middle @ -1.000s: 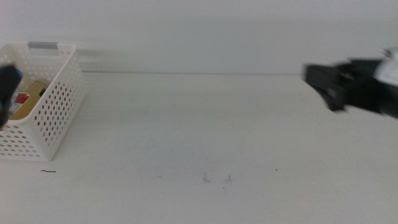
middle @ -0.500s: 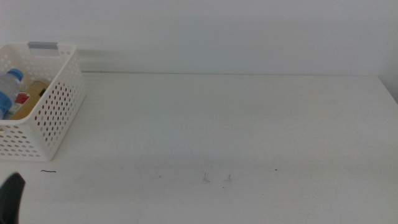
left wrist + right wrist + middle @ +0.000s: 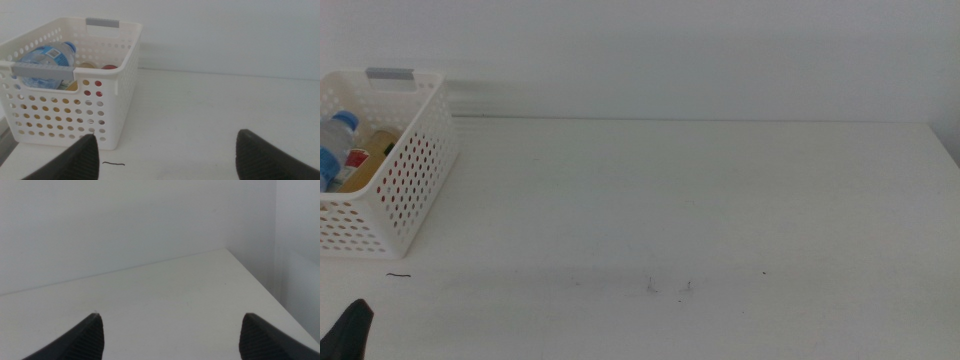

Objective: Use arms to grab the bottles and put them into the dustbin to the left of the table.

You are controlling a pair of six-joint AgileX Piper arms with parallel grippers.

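The white perforated dustbin (image 3: 412, 170) stands at the table's far left. Inside it lie the clear water bottle (image 3: 334, 140) with a blue cap and the yellow-liquid bottle (image 3: 368, 158). The left wrist view shows the dustbin (image 3: 60, 115) from close by, with the water bottle (image 3: 44, 56) and the red can's top (image 3: 109, 66) inside. My left gripper (image 3: 167, 156) hovers in front of the dustbin, open and holding nothing; one dark jaw tip (image 3: 350, 332) shows at the bottom left corner of the middle view. My right gripper (image 3: 172, 336) is open and empty over bare table, outside the middle view.
The white table (image 3: 670, 200) carries small dark marks (image 3: 668, 287) near the front and a short dark line (image 3: 398, 276) beside the dustbin. Its right edge (image 3: 260, 292) runs close to a wall. A grey handle (image 3: 102, 23) tops the dustbin's far rim.
The right arm has pulled out of the middle view to the right. The left gripper has left the dustbin and dropped to the bottom left corner.
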